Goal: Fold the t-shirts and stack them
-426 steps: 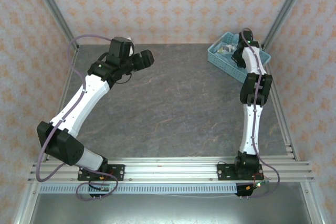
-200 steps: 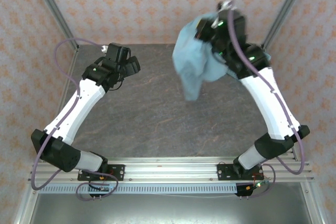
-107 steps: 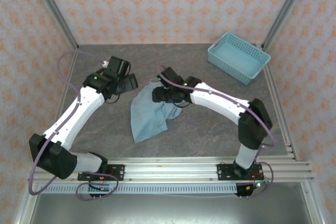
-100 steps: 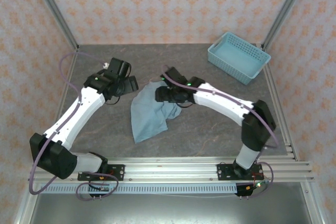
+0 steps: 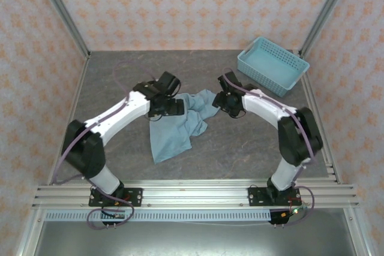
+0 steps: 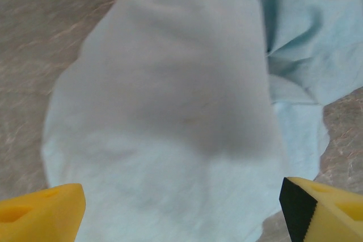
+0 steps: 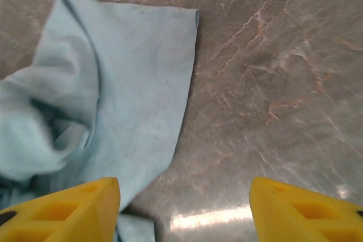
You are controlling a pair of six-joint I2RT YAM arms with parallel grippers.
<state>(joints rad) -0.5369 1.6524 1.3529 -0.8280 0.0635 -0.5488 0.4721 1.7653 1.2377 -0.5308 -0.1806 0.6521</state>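
On the dark grey stone-patterned table, the crumpled light teal-blue cloth t-shirt lay between both arms. The left gripper hung above it, fingers spread wide; the right gripper stood at its edge, fingers apart, gripping nothing.

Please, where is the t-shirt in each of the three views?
Top external: t-shirt crumpled, just left of centre.
Left wrist: t-shirt across the middle, reaching the top right.
Right wrist: t-shirt in the left half.
Shared landmark: the grey marbled table.
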